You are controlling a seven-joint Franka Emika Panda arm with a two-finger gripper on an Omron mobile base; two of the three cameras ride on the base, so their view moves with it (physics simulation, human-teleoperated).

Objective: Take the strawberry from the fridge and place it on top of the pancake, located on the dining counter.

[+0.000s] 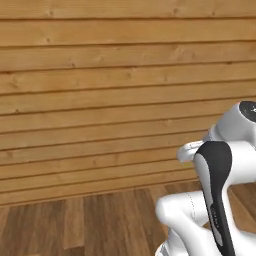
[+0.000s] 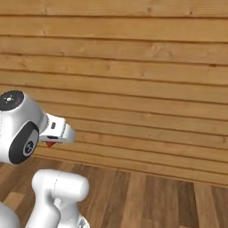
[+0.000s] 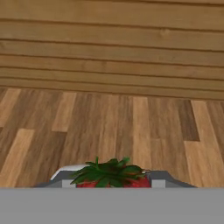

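A strawberry (image 3: pixel 110 175), red flesh under a ruffle of green leaves, sits pinched between the 2 finger tips of the gripper (image 3: pixel 110 180) at the bottom of the hand view, the jaws drawn narrow and closed on the fruit from either side. In the right base view a sliver of red shows just under the pale hand (image 2: pixel 57 129), which juts sideways from the arm's rounded joint, well above the floor. Beyond the fruit lies a plank floor (image 3: pixel 131 122) of mixed brown boards, and behind that a wall (image 1: pixel 100 75) of horizontal honey-coloured wooden planks that spans both base views. The white arm (image 1: pixel 215 190) is folded close to its own body, the hand held up rather than reaching toward anything. Judging by what lies in front of the robot, the first half of the job looks done: the fruit is out of the fridge and in hand. The second half is all to come, since no counter, plate or pancake stack is before the cameras, and the robot faces bare wall and floor. The likely step in hand is carriage, with the base needing to bring the dining counter within reach before the arm can lower the fruit onto the pancake. The grip appears light on a small, soft thing, so a jolt in transit could cost the load.
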